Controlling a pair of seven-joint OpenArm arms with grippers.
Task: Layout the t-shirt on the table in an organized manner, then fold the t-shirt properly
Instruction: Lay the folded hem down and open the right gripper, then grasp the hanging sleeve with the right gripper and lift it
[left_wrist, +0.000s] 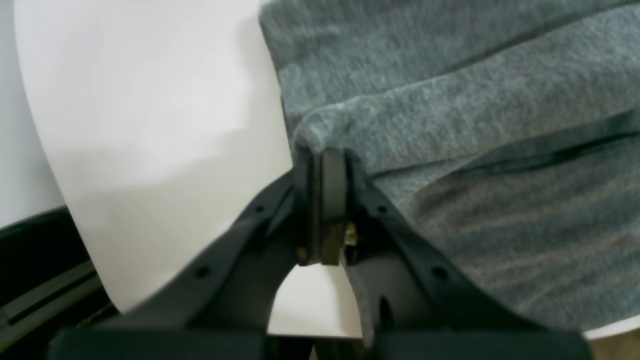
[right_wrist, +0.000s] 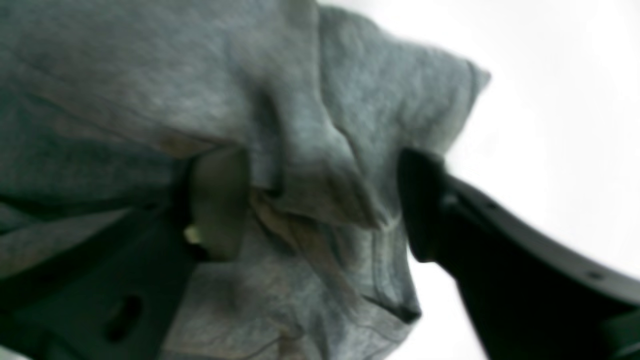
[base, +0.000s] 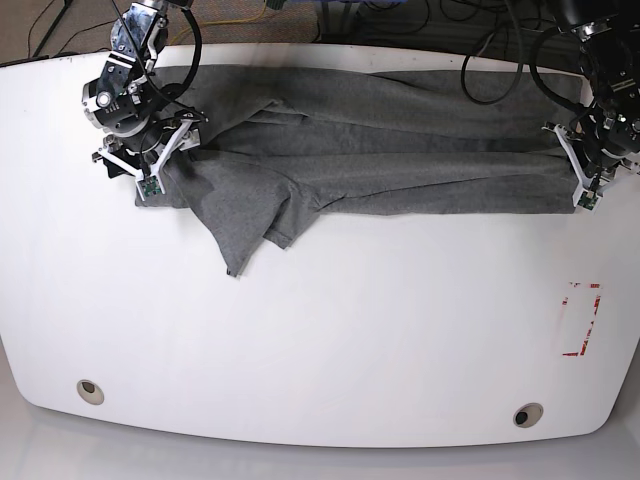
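While spreading: t-shirt (base: 390, 150) stretched between both grippers on table (base: 330, 340).
left gripper (left_wrist: 327, 165): fingers clamped on hem fold.
right gripper (right_wrist: 320, 210): fingers apart, cloth bunched between them.
advice: regrip, keep tension even.

Brownish floor (base: 60, 30) beyond the far edge of the glossy white table (base: 320, 340), crossed by a tangle of black cables (base: 470, 25) and one yellow cable (base: 262, 12). Pale grey ground (base: 20, 440) past the near edge. Soft, even light, with faint sheen on the tabletop. In the left wrist view, a dark rail (left_wrist: 45, 290) below the table's curved rim, blurred
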